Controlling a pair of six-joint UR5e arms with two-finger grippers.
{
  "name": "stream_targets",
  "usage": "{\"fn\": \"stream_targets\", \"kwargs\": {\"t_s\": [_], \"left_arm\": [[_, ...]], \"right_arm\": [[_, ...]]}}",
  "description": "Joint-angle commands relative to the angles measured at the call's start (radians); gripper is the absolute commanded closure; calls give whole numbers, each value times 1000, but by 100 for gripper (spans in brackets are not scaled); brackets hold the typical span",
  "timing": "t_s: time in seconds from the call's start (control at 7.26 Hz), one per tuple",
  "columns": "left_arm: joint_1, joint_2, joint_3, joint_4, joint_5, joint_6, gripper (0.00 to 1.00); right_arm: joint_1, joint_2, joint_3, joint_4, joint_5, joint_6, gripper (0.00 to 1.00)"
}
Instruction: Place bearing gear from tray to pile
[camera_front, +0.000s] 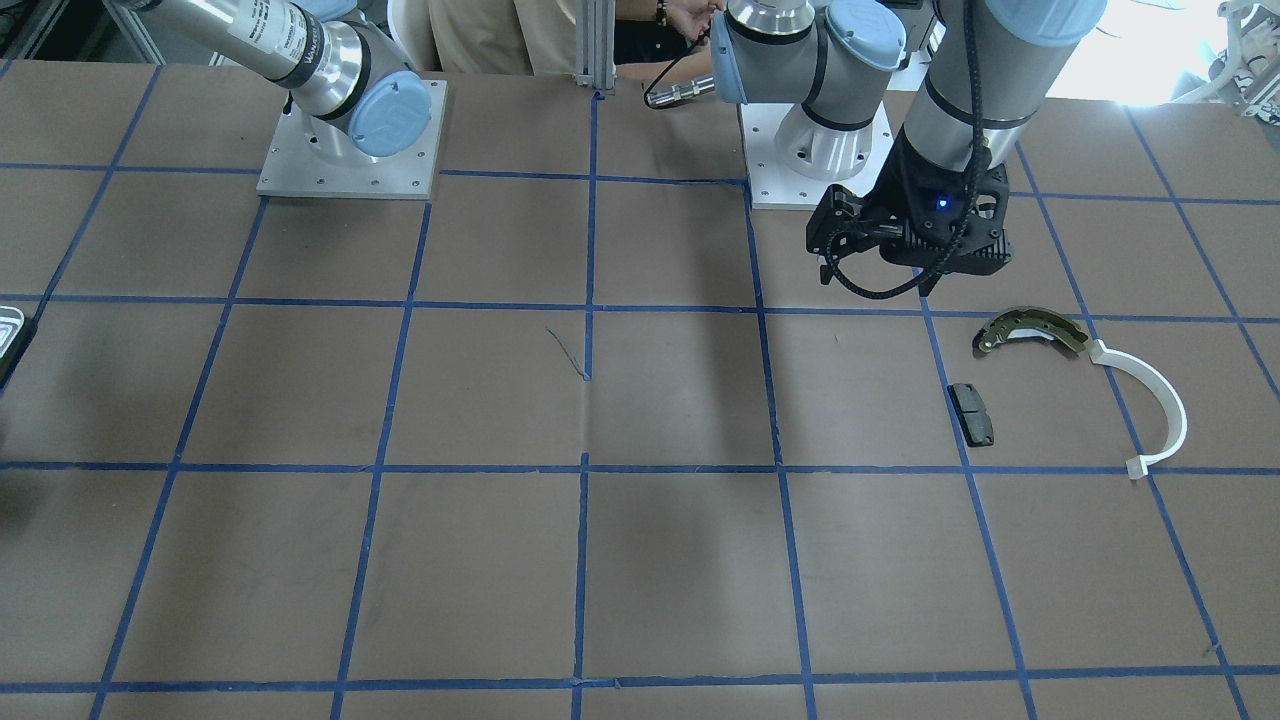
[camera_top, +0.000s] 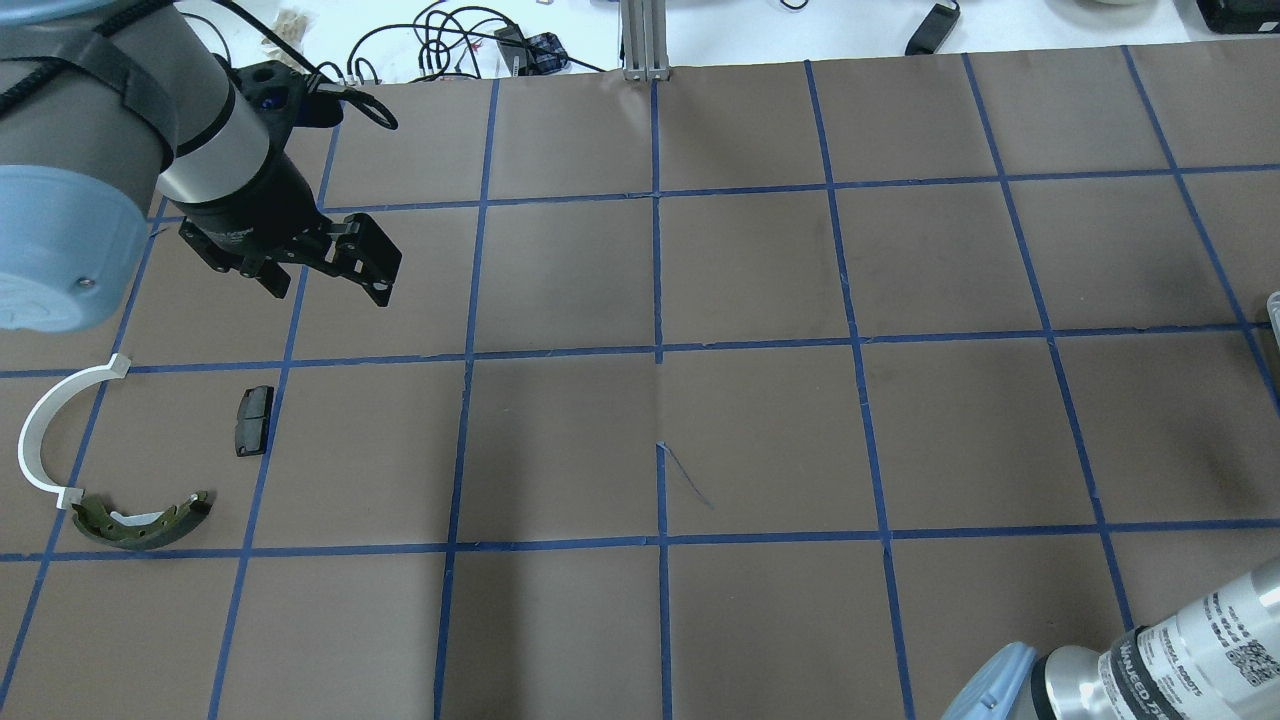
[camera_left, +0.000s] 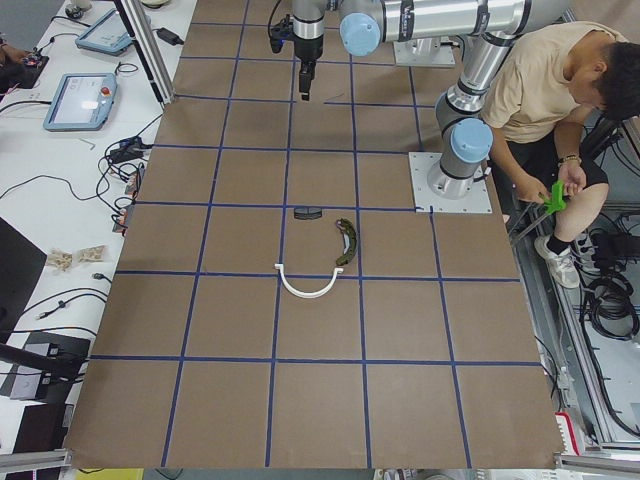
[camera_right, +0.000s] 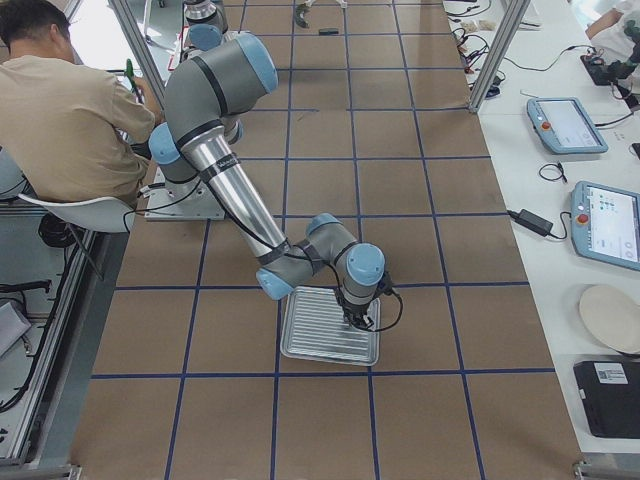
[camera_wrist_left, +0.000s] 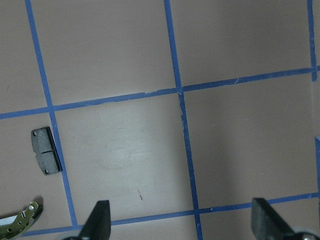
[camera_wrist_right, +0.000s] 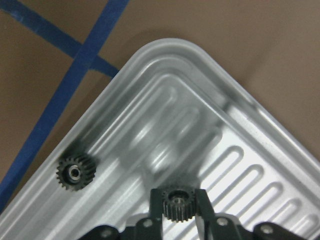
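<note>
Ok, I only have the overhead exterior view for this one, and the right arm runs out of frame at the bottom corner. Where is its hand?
Observer: In the exterior right view, the right hand is down over the tray.
Operator: Is it holding anything?
Observer: A small black gear sits on the tray between its fingers. I cannot tell whether they are pressing on it.
Operator: Is that the only gear there?
Observer: No, a second gear lies near the tray's rounded corner, apart from the hand.
</note>
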Motion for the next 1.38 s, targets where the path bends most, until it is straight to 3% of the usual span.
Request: {"fn": "stream_targets", "kwargs": {"t_s": [0.0,0.14,0.41,0.69,1.24], "left_arm": [[-1,-13,3,1,-2,14,0],[-3,-5,3,2,-2,14,0],[-3,6,2,1,-2,14,0],[-1,7,3,1,-1,15,0],[-6,12,-4,-4,1,14,0]], "right_arm": [[12,-24,-3,4,-3,28,100],[44,-65,8,19,12,113,100],[223,-141,23,79,11,282,100],[415,-232,98,98,11,496,100],[892,-457,322,105,14,1184,100]]}}
